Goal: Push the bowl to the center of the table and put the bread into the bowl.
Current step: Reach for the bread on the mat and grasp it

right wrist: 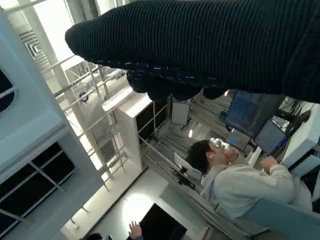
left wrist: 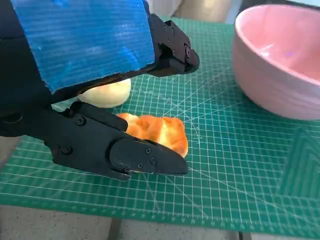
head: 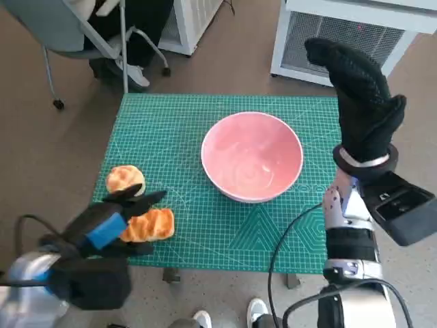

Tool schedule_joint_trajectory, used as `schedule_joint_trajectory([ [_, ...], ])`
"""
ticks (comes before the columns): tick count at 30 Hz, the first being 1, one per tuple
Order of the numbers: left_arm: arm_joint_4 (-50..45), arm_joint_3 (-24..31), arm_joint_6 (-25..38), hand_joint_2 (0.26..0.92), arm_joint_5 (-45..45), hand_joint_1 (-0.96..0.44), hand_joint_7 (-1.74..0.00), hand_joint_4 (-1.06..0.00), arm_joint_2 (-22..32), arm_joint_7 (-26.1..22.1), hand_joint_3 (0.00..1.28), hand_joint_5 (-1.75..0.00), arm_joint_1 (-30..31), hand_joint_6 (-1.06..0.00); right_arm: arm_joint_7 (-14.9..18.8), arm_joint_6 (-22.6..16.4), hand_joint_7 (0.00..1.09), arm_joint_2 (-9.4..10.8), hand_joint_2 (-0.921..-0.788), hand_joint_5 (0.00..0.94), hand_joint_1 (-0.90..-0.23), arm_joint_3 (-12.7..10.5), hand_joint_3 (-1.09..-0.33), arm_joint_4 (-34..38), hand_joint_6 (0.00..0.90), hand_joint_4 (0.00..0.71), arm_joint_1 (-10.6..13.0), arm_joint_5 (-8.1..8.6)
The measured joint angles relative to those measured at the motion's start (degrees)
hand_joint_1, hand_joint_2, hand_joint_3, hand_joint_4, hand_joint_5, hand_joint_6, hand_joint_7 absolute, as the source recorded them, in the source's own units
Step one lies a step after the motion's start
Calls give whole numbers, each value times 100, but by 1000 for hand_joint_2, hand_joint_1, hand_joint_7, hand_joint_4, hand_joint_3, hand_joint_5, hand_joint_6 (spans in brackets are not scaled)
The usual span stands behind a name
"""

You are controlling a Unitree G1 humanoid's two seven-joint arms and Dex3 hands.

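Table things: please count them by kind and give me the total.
Bowl: 1, pink
Bread: 2, a round roll and a flat orange piece, which lies between the fingers of the left hand
Green mat: 1
Total: 4

Even, bright daylight with soft shadows over the green mat (head: 205,225), a faint sheen inside the pink bowl (head: 251,157), wide-angle bending at the edges, and blown-out windows (right wrist: 55,25) in the right wrist view

A pink bowl (head: 252,156) and golden-orange bread (head: 148,225) sit on a green gridded mat (head: 205,225).
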Motion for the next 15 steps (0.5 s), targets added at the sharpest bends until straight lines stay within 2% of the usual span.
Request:
schedule_joint_trajectory([
  [7,505,-397,201,919,461,-465,-28,-360,-325,285,20,-42,-236,-396,-62,4,693,-22,-921,68,-552,45,-841,-83,-1,226,32,-8],
  [14,847,-628,426,920,828,-350,-110,-503,-550,512,19,-68,-373,-519,-71,54,682,-80,-921,80,-562,114,-844,-140,-1,218,75,-7],
  [15,907,-659,431,919,879,-312,-258,-587,-570,560,27,-90,-388,-509,-71,62,680,-82,-921,84,-563,120,-845,-153,-1,215,85,-5],
])
